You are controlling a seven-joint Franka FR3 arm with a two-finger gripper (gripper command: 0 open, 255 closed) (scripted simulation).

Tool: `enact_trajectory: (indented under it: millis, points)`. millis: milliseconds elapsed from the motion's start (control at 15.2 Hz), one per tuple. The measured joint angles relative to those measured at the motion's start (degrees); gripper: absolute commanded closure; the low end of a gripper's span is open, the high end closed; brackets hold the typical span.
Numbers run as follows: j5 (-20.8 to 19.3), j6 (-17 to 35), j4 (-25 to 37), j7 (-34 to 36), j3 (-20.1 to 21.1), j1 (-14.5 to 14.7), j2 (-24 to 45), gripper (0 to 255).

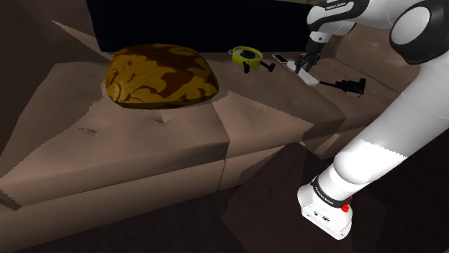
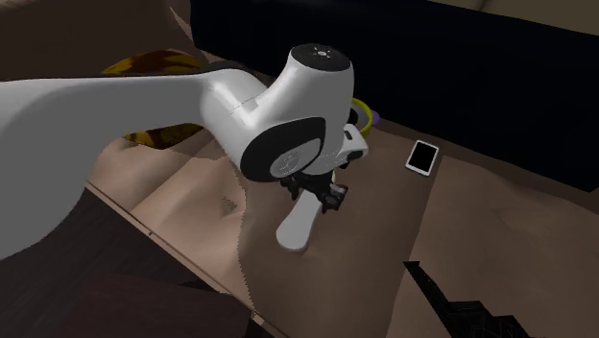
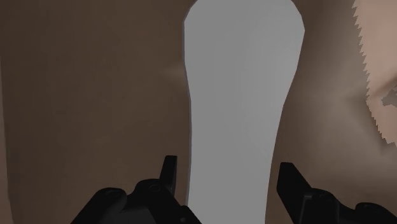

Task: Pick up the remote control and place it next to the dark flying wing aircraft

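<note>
The remote control (image 3: 235, 95) is a plain white, elongated shape lying flat on the brown sofa seat (image 1: 273, 100). My black gripper (image 3: 229, 172) hangs just over its narrow end, open, with one finger on each side and neither clasping it. From the shoulder view the gripper (image 1: 306, 62) stands over the remote (image 1: 308, 76) at the back right of the seat. The dark flying wing aircraft (image 1: 349, 85) lies a short way to the shoulder view's right of the remote. In the second exterior view the remote (image 2: 296, 225) pokes out below the gripper (image 2: 319, 192), and the aircraft (image 2: 459, 305) sits at the lower right.
A yellow and purple ring-shaped object (image 1: 246, 54) and a small phone (image 1: 279, 57) lie behind the remote. A large brown and yellow patterned cushion (image 1: 162, 75) takes up the seat's left. The seat's front edge (image 1: 216, 162) drops to a dark floor.
</note>
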Motion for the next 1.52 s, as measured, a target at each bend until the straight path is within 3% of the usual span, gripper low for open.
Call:
enact_trajectory:
  millis: [858, 1254, 1518]
  points:
    - [-8.58, 1.69, -14.65, -10.42, -7.11, -7.49, -14.91, 255]
    - [-11.80, 0.98, -16.57, -17.06, -11.59, -11.50, -18.54, 255]
    - [-12.05, 3.22, -18.41, -18.55, -12.85, -12.07, -18.17, 255]
